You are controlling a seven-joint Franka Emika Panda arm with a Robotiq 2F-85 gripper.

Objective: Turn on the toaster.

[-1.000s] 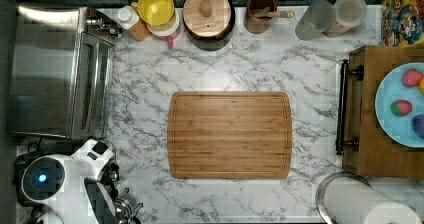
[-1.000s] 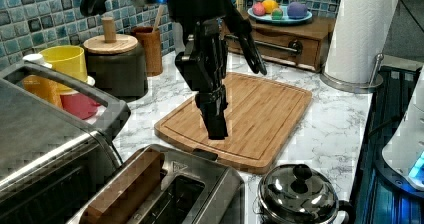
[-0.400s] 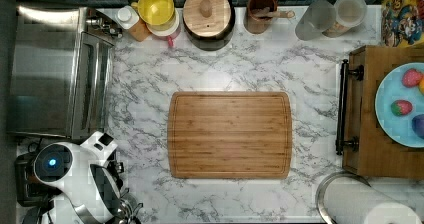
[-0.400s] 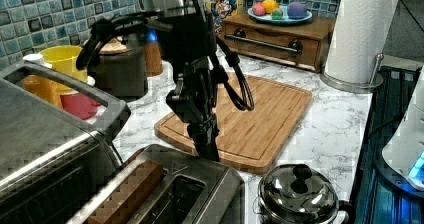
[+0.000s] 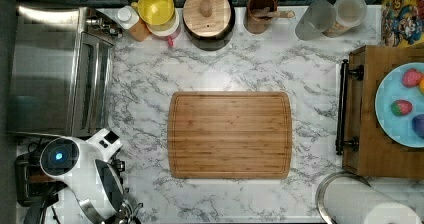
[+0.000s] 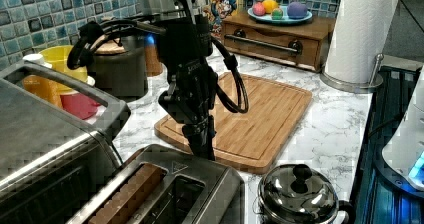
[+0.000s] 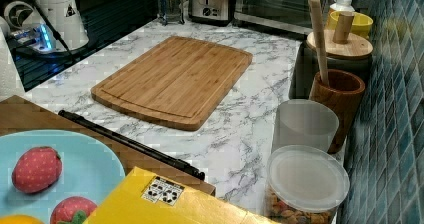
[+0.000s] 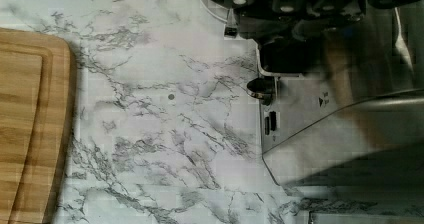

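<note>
Your black gripper [image 6: 200, 146] hangs straight down at the lever end of the small boxy stainless-steel toaster [image 6: 165, 191], which sits between eight and nine o'clock from the bamboo cutting board [image 5: 230, 134] in the top view. Its fingers are nearly closed.

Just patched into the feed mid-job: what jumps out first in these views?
The black gripper draws the eye, hanging just above the end of the toaster that faces the cutting board, near the middle of the left view. Next is the big bamboo cutting board, bare in the middle of the marble counter. In the left view a tall paper towel roll stands at the upper right.
</note>
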